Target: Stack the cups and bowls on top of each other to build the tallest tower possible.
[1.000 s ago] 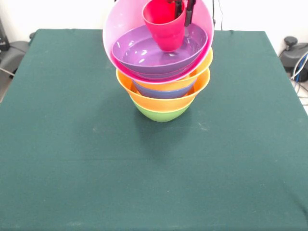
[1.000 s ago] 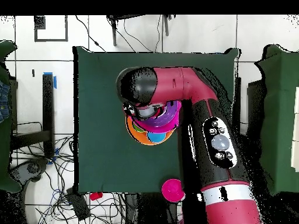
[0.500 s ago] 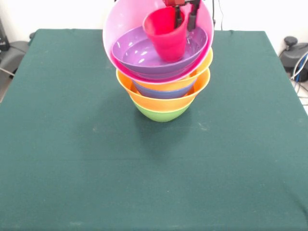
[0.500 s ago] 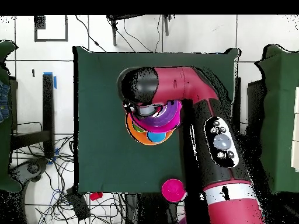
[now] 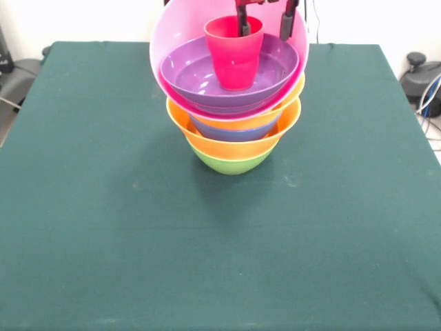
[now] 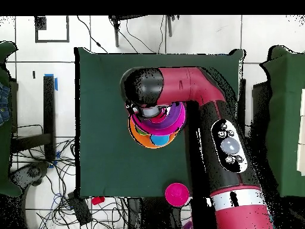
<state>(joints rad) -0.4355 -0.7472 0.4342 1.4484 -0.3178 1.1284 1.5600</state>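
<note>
Item: tower (image 5: pixel 233 117), near the far middle of the green surface (image 5: pixel 103 227). I read its layers from the base up as a green bowl (image 5: pixel 231 164), an orange bowl (image 5: pixel 207 143), a blue bowl (image 5: pixel 234 132) nested inside, a second orange bowl (image 5: pixel 293 93), a large pink bowl (image 5: pixel 176 41) tipped towards the front camera, and a shallow purple bowl (image 5: pixel 196 79) lying in the pink one.

Item: red cup (image 5: pixel 234 52), upright, mouth up, standing on the floor of the purple bowl.

Item: end effector (image 5: pixel 264 21), at the top edge of the front view. Its fingers are spread; one dark finger (image 5: pixel 243 21) sits at the cup's rim, the other hangs clear to the side, over the purple bowl. I judge it is gripping nothing.

Item: arm (image 6: pixel 205 107), covering most of the tower from overhead; the orange, pink and purple rims and a blue patch show.

Item: a pink round object (image 6: pixel 177 193), off the surface near the robot's base; I cannot tell what it is.

Handling note: the step in hand appears to be release and withdrawal. I would lift straight up, keeping the fingers wide so the nearer finger does not drag the rim. The pink bowl's tilt makes me judge the pile sensitive to sideways nudges, so no lateral travel until I am clear of the cup.
</note>
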